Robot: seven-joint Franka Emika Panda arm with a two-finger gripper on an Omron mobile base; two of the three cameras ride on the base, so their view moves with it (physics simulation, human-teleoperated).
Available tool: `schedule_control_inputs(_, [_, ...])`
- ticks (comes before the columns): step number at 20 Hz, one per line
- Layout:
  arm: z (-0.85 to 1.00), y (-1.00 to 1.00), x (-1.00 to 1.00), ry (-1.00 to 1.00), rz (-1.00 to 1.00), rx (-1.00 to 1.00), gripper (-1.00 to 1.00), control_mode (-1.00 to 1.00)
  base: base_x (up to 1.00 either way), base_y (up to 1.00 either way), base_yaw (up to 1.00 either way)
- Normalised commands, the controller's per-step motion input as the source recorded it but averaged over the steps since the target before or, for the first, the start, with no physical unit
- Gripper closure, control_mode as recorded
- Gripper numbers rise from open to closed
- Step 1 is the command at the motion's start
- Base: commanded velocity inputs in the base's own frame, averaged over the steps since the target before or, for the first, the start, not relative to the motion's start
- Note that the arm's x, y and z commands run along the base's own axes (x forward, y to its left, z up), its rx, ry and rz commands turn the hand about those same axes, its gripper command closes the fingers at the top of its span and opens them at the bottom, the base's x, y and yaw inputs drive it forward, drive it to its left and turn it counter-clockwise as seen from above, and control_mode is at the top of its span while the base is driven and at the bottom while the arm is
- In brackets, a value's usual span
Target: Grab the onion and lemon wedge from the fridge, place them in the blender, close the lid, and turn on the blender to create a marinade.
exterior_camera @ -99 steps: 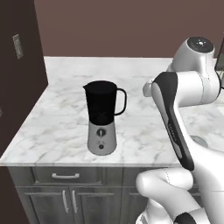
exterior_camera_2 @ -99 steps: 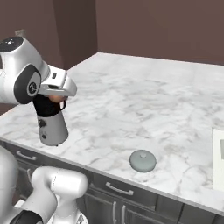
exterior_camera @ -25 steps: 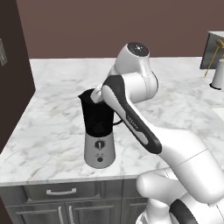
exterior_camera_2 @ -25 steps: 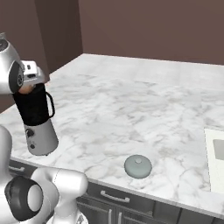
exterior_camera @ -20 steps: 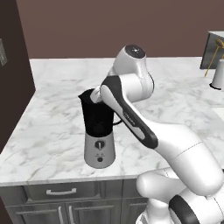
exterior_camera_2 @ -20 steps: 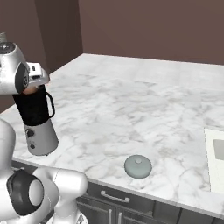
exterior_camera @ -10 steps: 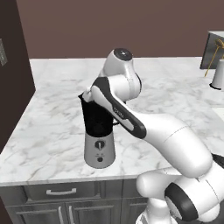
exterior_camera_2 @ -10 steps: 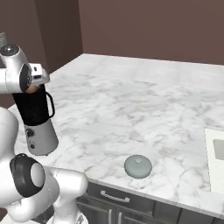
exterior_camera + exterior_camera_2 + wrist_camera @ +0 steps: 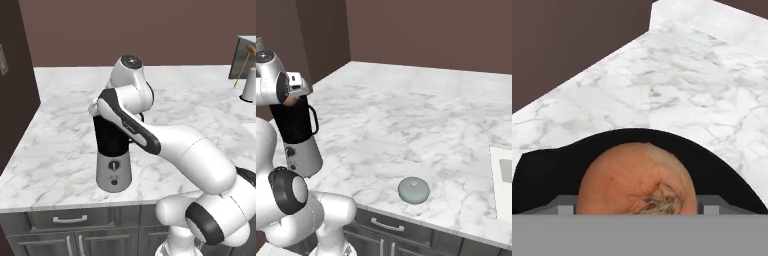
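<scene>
Two jaws, spread wide, grip the onion [image 9: 634,182] directly above the blender [image 9: 113,150] mouth; releasing only when centred over the dark jar seems wise. At four o'clock from it, the lid [image 9: 414,190] waits on the counter [image 9: 421,115].

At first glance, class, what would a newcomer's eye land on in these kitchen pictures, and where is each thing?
The big white arm curling over the dark blender near the counter's front edge. In the hand view, a reddish-brown onion sits between the gripper's spread fingers, right above the jar's open mouth. The pale grey lid lies alone on the marble counter, to the blender's right.
</scene>
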Motion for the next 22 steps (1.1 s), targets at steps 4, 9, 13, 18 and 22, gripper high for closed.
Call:
schedule_control_inputs(4, [0.01, -0.09, -0.15, 0.0, -0.03, 0.0, -1.0, -1.0, 0.0, 0.0, 0.0])
schedule_control_inputs(9, [0.09, -0.15, -0.38, 0.0, -0.03, 0.0, -1.0, -1.0, 0.0, 0.0, 0.0])
schedule_control_inputs(13, [0.24, -0.25, -0.43, -0.03, -0.03, 0.0, -1.0, -1.0, 0.0, 0.0, 0.0])
schedule_control_inputs(18, [0.35, -0.35, -0.51, -0.11, -0.02, 0.0, -1.0, -1.0, 0.0, 0.0, 0.0])
schedule_control_inputs(22, [0.27, -0.62, -0.5, -0.1, -0.04, 0.02, -1.0, -1.0, 0.0, 0.0, 0.0])
